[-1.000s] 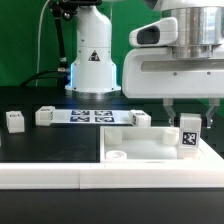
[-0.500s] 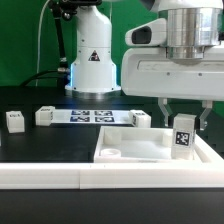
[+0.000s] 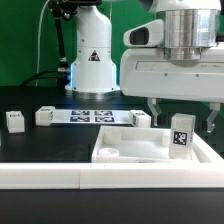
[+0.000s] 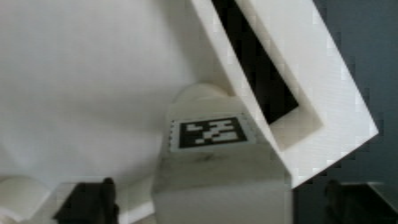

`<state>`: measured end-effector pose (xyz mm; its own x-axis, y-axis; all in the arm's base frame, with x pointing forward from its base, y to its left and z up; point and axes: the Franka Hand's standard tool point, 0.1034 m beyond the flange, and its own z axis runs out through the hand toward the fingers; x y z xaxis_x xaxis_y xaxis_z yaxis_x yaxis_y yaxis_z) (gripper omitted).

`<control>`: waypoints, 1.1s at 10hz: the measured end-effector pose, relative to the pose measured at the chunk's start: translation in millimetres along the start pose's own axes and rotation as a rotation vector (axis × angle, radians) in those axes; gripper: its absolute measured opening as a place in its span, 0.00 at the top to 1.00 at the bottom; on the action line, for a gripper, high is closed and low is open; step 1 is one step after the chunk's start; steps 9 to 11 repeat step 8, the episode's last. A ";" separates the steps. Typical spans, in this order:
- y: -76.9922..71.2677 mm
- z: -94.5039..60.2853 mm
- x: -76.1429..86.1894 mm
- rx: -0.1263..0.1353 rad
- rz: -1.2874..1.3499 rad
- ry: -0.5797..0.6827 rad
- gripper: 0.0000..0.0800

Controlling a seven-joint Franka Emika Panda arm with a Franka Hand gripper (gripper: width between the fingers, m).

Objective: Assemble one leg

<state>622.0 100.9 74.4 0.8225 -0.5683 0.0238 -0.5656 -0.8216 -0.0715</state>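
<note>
The leg (image 3: 180,134), a small white post with a black-and-white tag facing the camera, stands upright on the right part of the large flat white panel (image 3: 125,148). My gripper (image 3: 181,120) is above it and open. Its dark fingers (image 3: 152,112) hang either side of the leg's top, with a gap on each side. In the wrist view the leg (image 4: 210,150) lies between the two dark fingertips (image 4: 89,200), again with gaps, and the gripper (image 4: 217,205) grips nothing.
Three more white legs lie on the black table: far left (image 3: 14,121), left (image 3: 44,116) and behind the panel (image 3: 141,119). The marker board (image 3: 95,115) lies at the back. A long white border bar (image 3: 50,176) runs along the front. The robot base (image 3: 93,62) stands behind.
The leg and panel slid slightly toward the exterior view's left. The fingers, close around the leg before, have spread apart and let go of it.
</note>
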 end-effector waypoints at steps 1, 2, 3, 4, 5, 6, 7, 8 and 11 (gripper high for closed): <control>0.1 0.2 -0.1 0.000 0.000 0.000 0.20; 0.1 0.3 -0.1 0.000 0.000 0.000 0.19; 0.1 0.4 -0.1 0.000 0.000 0.000 0.19; 0.2 0.4 -0.1 -0.001 0.000 0.000 0.19; 0.2 0.5 -0.2 -0.001 0.000 -0.001 0.19; 0.2 0.6 -0.2 -0.001 0.000 -0.001 0.19; 0.3 0.7 -0.2 -0.001 0.000 -0.001 0.19; 0.3 0.8 -0.2 -0.001 0.000 -0.001 0.19; 0.3 0.8 -0.2 -0.001 0.000 -0.001 0.19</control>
